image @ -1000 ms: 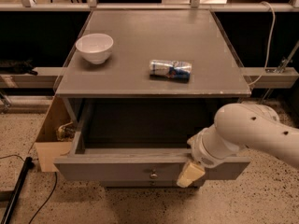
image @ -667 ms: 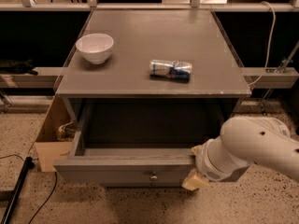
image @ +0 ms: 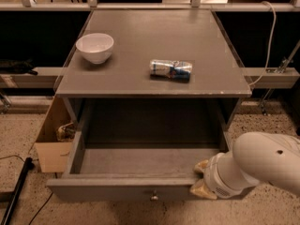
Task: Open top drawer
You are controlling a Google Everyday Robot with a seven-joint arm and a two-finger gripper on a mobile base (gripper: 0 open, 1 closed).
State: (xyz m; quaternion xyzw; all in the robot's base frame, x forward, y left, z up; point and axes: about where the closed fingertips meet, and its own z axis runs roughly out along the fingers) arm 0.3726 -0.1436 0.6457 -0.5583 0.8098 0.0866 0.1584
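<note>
The top drawer [image: 117,189] is a wide grey drawer with a small metal knob [image: 153,197] at the centre of its front. It stands pulled far out of the grey cabinet [image: 154,86], and its inside looks bare. My gripper [image: 201,177] is at the right end of the drawer front. One tan fingertip [image: 202,166] is inside the drawer and the other is outside, so the jaws are closed across the front panel's top edge. My white arm [image: 262,170] comes in from the lower right. No other drawers show.
A white bowl [image: 95,47] and a can [image: 171,70] lie on the cabinet top. An open cardboard box [image: 51,144] stands on the floor at the left. A black pole [image: 16,191] and a cable lie at the lower left. Rails run behind the cabinet.
The drawer has come further out toward the camera. My gripper has moved down and to the right along with the drawer front.
</note>
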